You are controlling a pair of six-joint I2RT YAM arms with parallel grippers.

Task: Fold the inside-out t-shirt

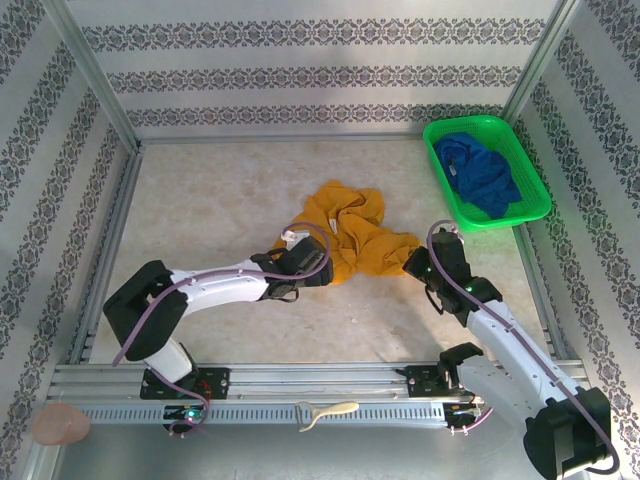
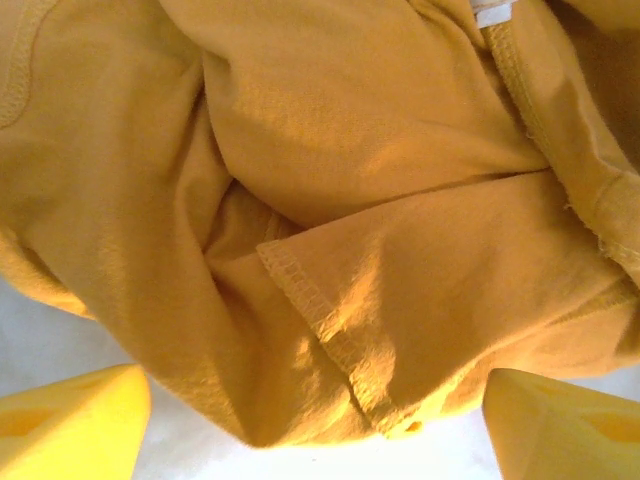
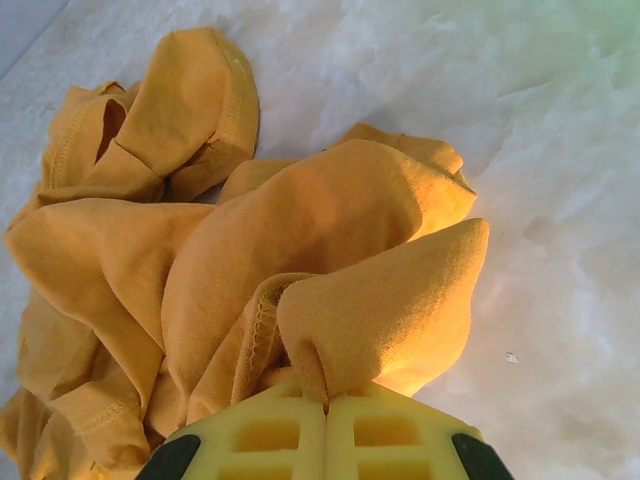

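Far left, off the front rail: a pale pink rounded object (image 1: 60, 424), kind not identifiable.

Left arm lies low across the tabletop (image 1: 220, 200), reaching right. Left hand (image 1: 318, 262) sits at the left edge of the t-shirt (image 1: 355, 235). In the left wrist view the left hand (image 2: 315, 425) is open: its two yellow fingers (image 2: 70, 425) stand wide apart at the bottom corners. Orange-yellow cloth hangs just above the gap, not pinched. An overlocked hem (image 2: 320, 310) runs diagonally through the folds, and a small white label (image 2: 492, 12) shows at the top edge.

On the front rail, mid-frame: a cream curved item (image 1: 325, 412), kind unclear.

The t-shirt (image 3: 250, 250) is bunched in a wrinkled heap near the middle of the tabletop, between the two hands, seams outward.

Right hand (image 1: 418, 262) meets the heap's right end. In the right wrist view the right hand (image 3: 325, 412) is closed, fingers pressed together on a raised fold of the t-shirt.

Far right corner: green plastic basket (image 1: 505, 220), holding a crumpled dark blue garment (image 1: 482, 172), well apart from the t-shirt.
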